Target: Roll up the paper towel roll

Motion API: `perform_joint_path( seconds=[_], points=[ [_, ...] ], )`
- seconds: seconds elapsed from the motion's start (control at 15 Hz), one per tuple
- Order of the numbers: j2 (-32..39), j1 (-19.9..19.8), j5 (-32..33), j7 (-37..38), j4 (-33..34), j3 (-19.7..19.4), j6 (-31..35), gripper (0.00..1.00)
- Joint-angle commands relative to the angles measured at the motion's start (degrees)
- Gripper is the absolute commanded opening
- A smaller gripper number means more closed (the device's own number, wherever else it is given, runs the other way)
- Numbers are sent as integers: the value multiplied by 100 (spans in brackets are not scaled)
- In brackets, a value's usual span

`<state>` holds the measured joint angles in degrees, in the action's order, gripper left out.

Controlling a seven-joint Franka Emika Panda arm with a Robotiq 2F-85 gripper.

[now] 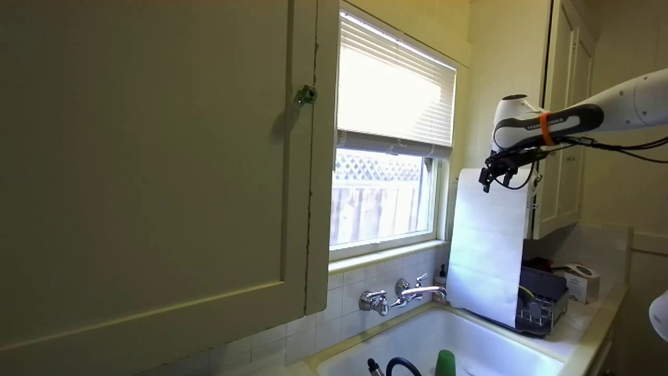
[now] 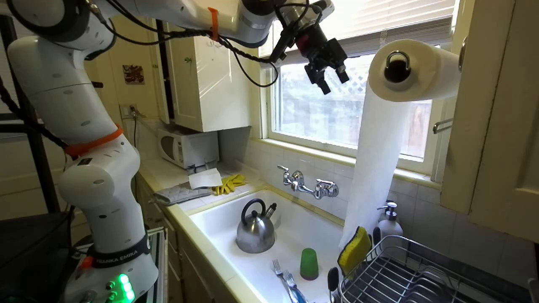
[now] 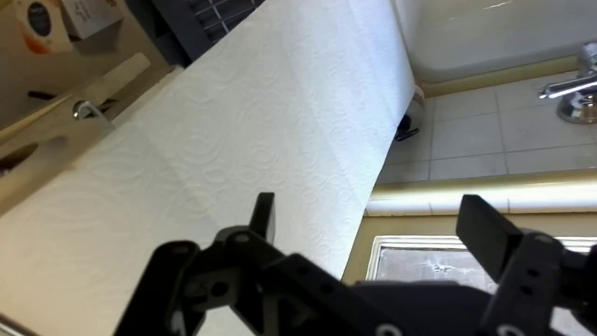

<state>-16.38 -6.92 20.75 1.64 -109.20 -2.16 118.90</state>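
Note:
The paper towel roll [image 2: 433,75] hangs sideways on a metal holder at the cabinet beside the window. Its wide white sheet [image 2: 372,168] trails straight down past the sink's edge to about the dish rack. The sheet also shows in an exterior view [image 1: 488,250] and fills much of the wrist view [image 3: 289,102]. My gripper [image 2: 335,84] is open and empty, left of the roll and apart from it. In an exterior view the gripper [image 1: 496,186] overlaps the sheet's upper part. In the wrist view one finger of the gripper [image 3: 366,205] lies over the sheet, the other over the window side; contact cannot be told.
A dish rack [image 2: 404,269] with a yellow sponge [image 2: 355,251] stands below the roll. The sink [image 2: 214,219] holds a kettle [image 2: 254,235], a green cup [image 2: 309,265] and forks. A wall faucet [image 2: 311,190] and soap bottle [image 2: 390,225] are near the sheet. Cabinets [image 2: 505,126] flank the window.

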Motion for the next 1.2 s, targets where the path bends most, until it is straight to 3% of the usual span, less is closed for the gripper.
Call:
perform_joint_path(
  seconds=[0.0, 0.47, 0.53, 0.67, 1.13],
  points=[
    [163, 26, 176, 7, 201, -3, -22, 100],
    [560, 16, 621, 85, 632, 46, 135, 99],
    [598, 21, 655, 96, 726, 57, 158, 75],
    [664, -8, 916, 164, 850, 79, 281, 70],
    [917, -38, 1325, 215, 948, -36, 736, 15]
  ],
)
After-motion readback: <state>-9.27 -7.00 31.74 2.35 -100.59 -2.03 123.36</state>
